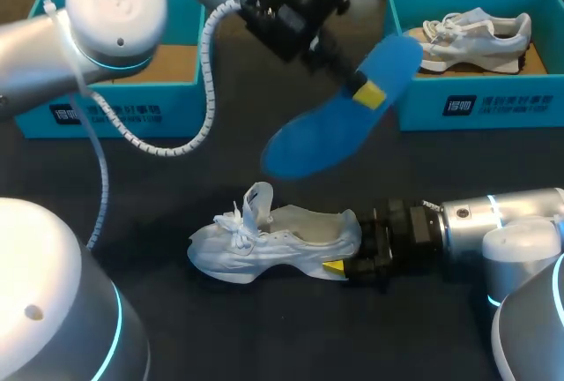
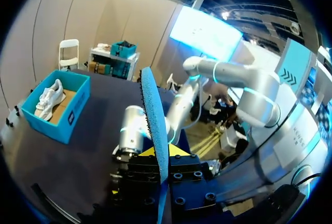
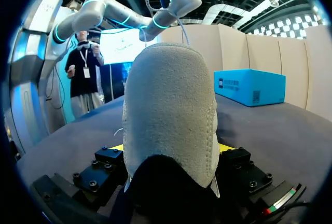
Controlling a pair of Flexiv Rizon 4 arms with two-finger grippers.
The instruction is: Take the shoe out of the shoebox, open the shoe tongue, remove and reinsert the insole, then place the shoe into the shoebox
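My left gripper (image 1: 368, 94) hangs above the table, shut on a blue insole (image 1: 339, 112) that slants down to the left. In the left wrist view the insole (image 2: 154, 120) stands edge-on between that gripper's yellow tips (image 2: 162, 154). Below it a white shoe (image 1: 269, 240) lies on the dark table, toe to the left, tongue pulled up. My right gripper (image 1: 348, 244) is shut on the shoe's heel from the right. In the right wrist view the grey heel (image 3: 171, 110) fills the space between the gripper's fingers (image 3: 171, 149). A teal shoebox (image 1: 115, 103) stands open at the back left.
A second teal shoebox (image 1: 480, 103) at the back right holds another white shoe (image 1: 476, 41); the left wrist view shows that box (image 2: 70, 117) too. My left arm's white coiled cable (image 1: 207, 90) hangs over the table in front of the left box.
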